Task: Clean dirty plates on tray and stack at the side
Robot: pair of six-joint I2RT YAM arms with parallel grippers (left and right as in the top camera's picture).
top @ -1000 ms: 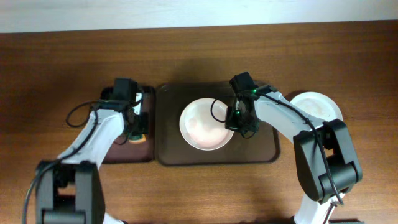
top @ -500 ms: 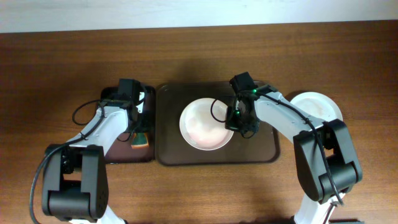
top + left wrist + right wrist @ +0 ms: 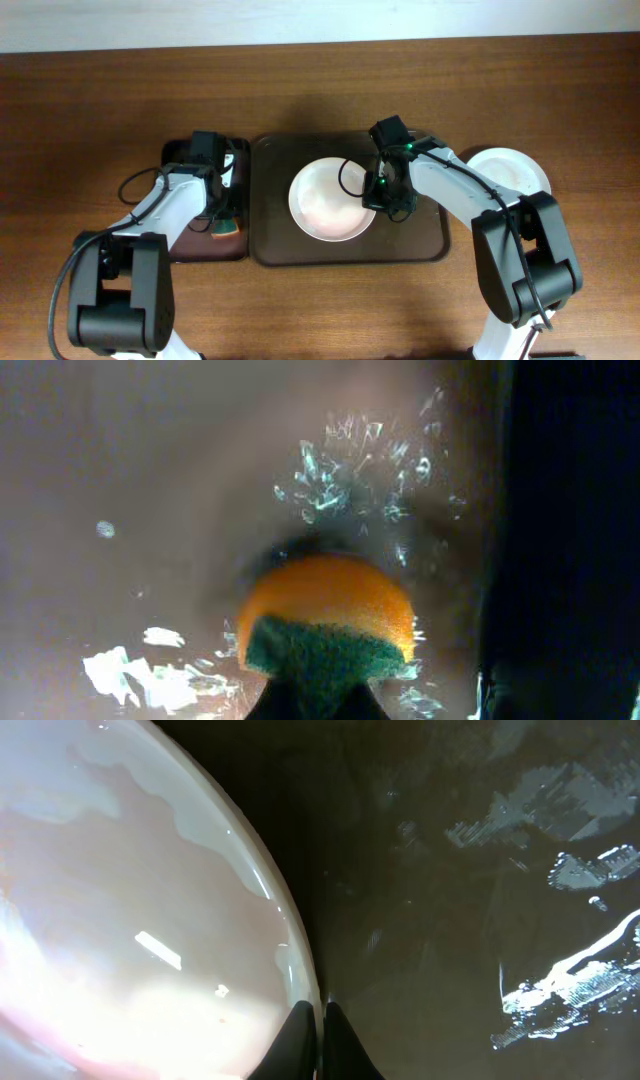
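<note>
Logging the overhead view first: we are seeing the tray (image 3: 425,238) lying at the middle of the tabletop (image 3: 90,120). One plate (image 3: 322,200) is sitting inside it, a little left of the tray's centre. The right gripper (image 3: 384,204) is reaching over that plate's right edge. A second plate (image 3: 512,168) is resting on bare wood just right of the tray, partly hidden under the right arm. We cannot tell whether more than one is stacked there. Just left of the tray a small tray (image 3: 180,152) is lying. The left gripper (image 3: 224,216) is hanging over its near right part, with a sponge (image 3: 227,228) showing beneath it.

The wrist views are giving us what the overhead is hiding. In the right wrist view the right gripper (image 3: 318,1032) is pinching the rim of the plate (image 3: 130,910), its jaws nearly together with the thin edge between them. The plate's surface is showing a faint pink tint, and the tray (image 3: 450,840) floor beside it is glinting wet.

In the left wrist view the left gripper (image 3: 305,705) is clenching the sponge (image 3: 325,620). The sponge's green face is turned toward the camera and its orange body lies beyond. Below it the small tray (image 3: 140,480) is glistening with droplets. We cannot tell whether the sponge is touching that floor.
</note>
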